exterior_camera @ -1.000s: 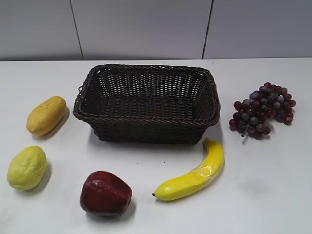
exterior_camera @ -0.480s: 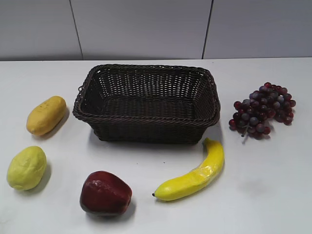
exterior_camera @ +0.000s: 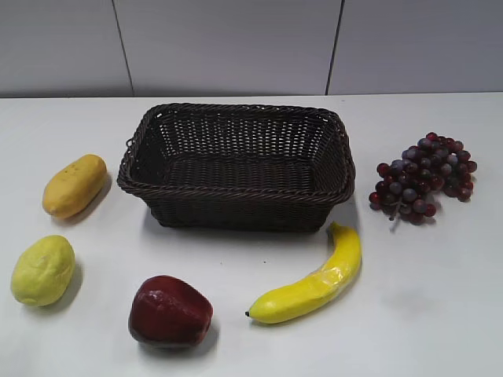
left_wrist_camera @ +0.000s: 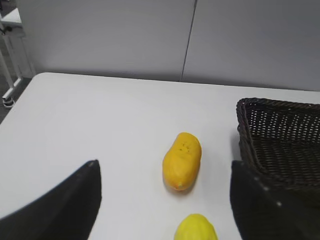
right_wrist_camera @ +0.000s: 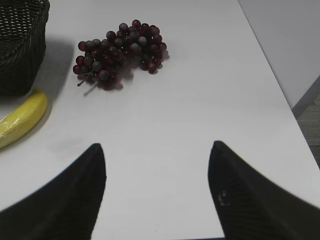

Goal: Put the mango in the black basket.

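Note:
The mango (exterior_camera: 74,185), orange-yellow with small dark specks, lies on the white table left of the black basket (exterior_camera: 236,209). The woven basket stands empty at the table's middle. In the left wrist view the mango (left_wrist_camera: 182,161) lies ahead of my left gripper (left_wrist_camera: 164,170), which is open and empty above the table, with the basket's corner (left_wrist_camera: 280,142) at the right. My right gripper (right_wrist_camera: 157,150) is open and empty over bare table. Neither gripper shows in the exterior view.
A pale yellow-green lemon-like fruit (exterior_camera: 43,270) lies in front of the mango. A dark red apple (exterior_camera: 169,311) and a yellow banana (exterior_camera: 313,280) lie before the basket. Purple grapes (exterior_camera: 424,177) lie to its right. The table's right edge (right_wrist_camera: 280,92) is near the right gripper.

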Robot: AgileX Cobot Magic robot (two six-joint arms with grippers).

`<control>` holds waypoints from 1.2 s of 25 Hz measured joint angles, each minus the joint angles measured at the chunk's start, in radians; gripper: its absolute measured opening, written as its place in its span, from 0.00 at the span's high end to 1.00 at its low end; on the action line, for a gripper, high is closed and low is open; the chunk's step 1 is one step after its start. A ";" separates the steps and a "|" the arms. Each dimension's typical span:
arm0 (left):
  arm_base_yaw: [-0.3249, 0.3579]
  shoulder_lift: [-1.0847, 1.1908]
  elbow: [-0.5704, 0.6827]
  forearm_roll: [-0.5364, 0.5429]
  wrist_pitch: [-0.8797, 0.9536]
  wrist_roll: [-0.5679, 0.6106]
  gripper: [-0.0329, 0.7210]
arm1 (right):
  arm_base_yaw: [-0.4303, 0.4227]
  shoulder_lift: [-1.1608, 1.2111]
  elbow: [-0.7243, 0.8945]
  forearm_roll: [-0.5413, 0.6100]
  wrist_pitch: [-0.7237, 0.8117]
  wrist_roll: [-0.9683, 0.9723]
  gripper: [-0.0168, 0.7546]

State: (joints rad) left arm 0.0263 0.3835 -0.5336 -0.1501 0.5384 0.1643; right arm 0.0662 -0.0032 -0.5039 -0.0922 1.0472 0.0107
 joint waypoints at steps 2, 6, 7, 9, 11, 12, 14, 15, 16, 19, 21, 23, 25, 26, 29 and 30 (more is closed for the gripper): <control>-0.002 0.112 -0.039 -0.015 -0.037 0.000 0.17 | 0.000 0.000 0.000 0.000 0.000 0.000 0.33; -0.002 0.362 -0.168 -0.019 -0.049 0.033 0.17 | 0.000 0.000 0.000 0.000 0.000 0.000 0.33; -0.002 0.426 -0.207 -0.021 -0.045 0.038 0.17 | 0.000 0.000 0.000 0.000 0.000 0.000 0.33; -0.002 0.546 -0.278 -0.034 -0.018 0.057 0.17 | 0.000 0.000 0.000 0.000 0.000 0.000 0.33; -0.002 0.678 -0.351 -0.062 0.029 0.092 0.17 | 0.000 0.000 0.000 0.000 0.000 0.000 0.33; -0.002 0.731 -0.379 -0.082 0.060 0.111 0.17 | 0.000 0.000 0.000 0.000 0.000 0.000 0.33; -0.002 0.850 -0.437 -0.120 0.115 0.136 0.17 | 0.000 0.000 0.000 0.000 0.000 0.000 0.33; -0.003 0.895 -0.457 -0.139 0.138 0.147 0.17 | 0.000 0.000 0.000 0.000 0.000 0.000 0.33; -0.007 0.944 -0.478 -0.152 0.155 0.160 0.17 | 0.000 0.000 0.000 0.000 0.000 0.000 0.33; -0.041 1.070 -0.521 -0.159 0.171 0.186 0.17 | 0.000 0.000 0.000 0.000 0.000 0.000 0.33; -0.078 1.149 -0.536 -0.142 0.169 0.190 0.17 | 0.000 0.000 0.000 0.000 0.000 0.000 0.33; -0.109 1.217 -0.543 -0.097 0.152 0.193 0.16 | 0.000 0.000 0.000 0.000 0.000 0.000 0.33; -0.125 1.289 -0.548 -0.078 0.140 0.195 0.10 | 0.000 0.000 0.000 0.000 0.000 0.000 0.33; -0.128 1.319 -0.552 -0.073 0.138 0.195 0.07 | 0.000 0.000 0.000 0.000 0.000 0.000 0.33; -0.130 1.412 -0.583 -0.071 0.128 0.195 0.05 | 0.000 0.000 0.000 0.000 0.000 0.000 0.33; -0.130 1.433 -0.596 -0.072 0.126 0.195 0.04 | 0.000 0.000 0.000 0.000 0.000 0.000 0.33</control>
State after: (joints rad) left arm -0.1033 1.8161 -1.1297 -0.2219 0.6648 0.3598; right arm 0.0662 -0.0032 -0.5039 -0.0922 1.0472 0.0107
